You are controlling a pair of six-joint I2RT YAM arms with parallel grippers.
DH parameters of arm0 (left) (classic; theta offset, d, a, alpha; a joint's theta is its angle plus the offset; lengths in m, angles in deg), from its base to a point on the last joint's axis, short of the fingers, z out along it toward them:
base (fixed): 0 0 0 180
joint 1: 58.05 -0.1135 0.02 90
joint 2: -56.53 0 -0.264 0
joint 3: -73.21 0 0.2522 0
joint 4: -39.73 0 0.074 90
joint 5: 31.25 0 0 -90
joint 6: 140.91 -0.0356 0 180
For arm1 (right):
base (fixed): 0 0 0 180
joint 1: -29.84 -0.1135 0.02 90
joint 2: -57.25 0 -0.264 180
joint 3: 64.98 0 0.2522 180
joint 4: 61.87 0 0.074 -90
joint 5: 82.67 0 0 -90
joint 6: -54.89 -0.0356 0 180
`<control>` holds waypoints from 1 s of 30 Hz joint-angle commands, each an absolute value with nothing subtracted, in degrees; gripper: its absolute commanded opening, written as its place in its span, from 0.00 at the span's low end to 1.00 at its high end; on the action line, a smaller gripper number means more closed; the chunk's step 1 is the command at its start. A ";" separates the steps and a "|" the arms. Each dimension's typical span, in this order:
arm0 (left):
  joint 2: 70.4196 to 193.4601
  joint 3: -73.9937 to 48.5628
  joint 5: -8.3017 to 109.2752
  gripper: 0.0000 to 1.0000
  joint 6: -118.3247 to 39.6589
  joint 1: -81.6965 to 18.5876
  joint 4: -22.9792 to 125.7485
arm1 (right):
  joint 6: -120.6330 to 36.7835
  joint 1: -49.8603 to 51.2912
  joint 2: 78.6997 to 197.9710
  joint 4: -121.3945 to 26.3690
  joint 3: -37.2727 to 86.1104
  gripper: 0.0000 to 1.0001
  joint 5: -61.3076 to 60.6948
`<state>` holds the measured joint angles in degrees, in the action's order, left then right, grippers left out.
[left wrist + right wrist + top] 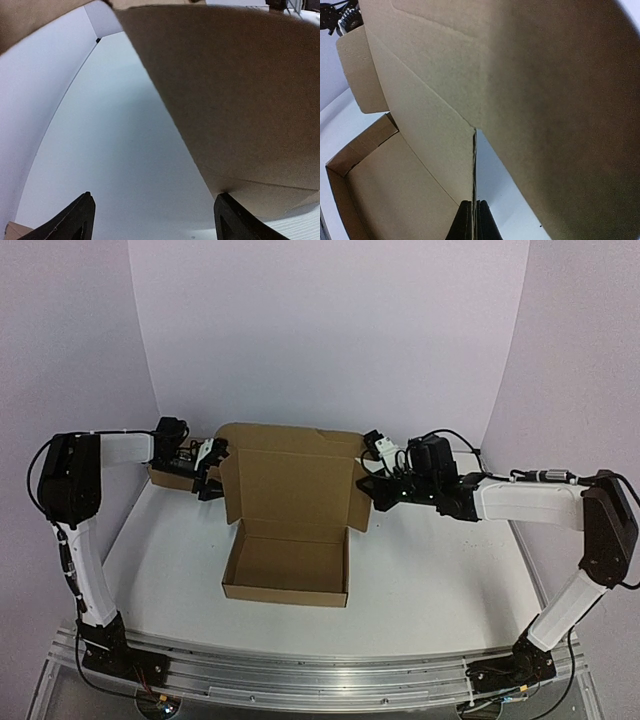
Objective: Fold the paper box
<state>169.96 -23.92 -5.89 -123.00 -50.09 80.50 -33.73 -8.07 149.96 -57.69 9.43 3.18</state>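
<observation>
The paper box [287, 566] sits mid-table as a shallow brown tray, with its lid panel [295, 472] standing upright at the back. My left gripper [211, 474] is open beside the lid's left edge. In the left wrist view its jaws [157, 220] stand wide apart, and the right fingertip [231, 215] touches a corner of the cardboard [235, 100]. My right gripper [368, 490] is shut on the lid's right side flap. The right wrist view shows that flap [474, 170] edge-on, pinched between the closed jaws [475, 212], with the tray [380, 190] to the left.
Another brown cardboard box [166, 478] lies at the back left under my left wrist. White walls close in the table [440, 590] on the left, back and right. A metal rail [320, 675] runs along the near edge.
</observation>
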 commanded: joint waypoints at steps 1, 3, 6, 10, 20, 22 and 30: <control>165.17 -25.44 -13.57 0.86 -125.88 -48.49 90.87 | -36.21 -8.65 151.44 -55.33 10.50 0.00 4.98; 163.88 -23.79 -13.62 0.87 -125.03 -47.56 90.42 | -36.95 -8.65 151.66 -55.49 10.28 0.00 5.12; 162.17 -20.00 -12.65 0.87 -117.73 -45.72 83.04 | -37.70 -8.69 152.75 -55.96 10.69 0.00 3.73; 162.03 -19.63 -14.02 0.88 -115.06 -44.08 82.62 | -38.66 -8.74 153.60 -56.19 11.24 0.00 3.81; 161.48 -17.31 -13.02 0.88 -104.87 -41.80 74.85 | -40.35 -9.47 154.59 -57.95 11.16 0.00 3.65; 161.09 -17.36 -13.54 0.90 -103.59 -41.03 75.03 | -41.34 -9.65 154.70 -57.95 11.34 0.00 4.97; 159.11 -14.45 -12.08 0.92 -88.69 -38.79 67.36 | -46.67 -11.43 156.62 -57.95 12.63 0.00 11.94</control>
<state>162.57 -15.89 -13.06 -100.49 -41.71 75.75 -44.82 -7.22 153.53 -59.29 10.91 14.34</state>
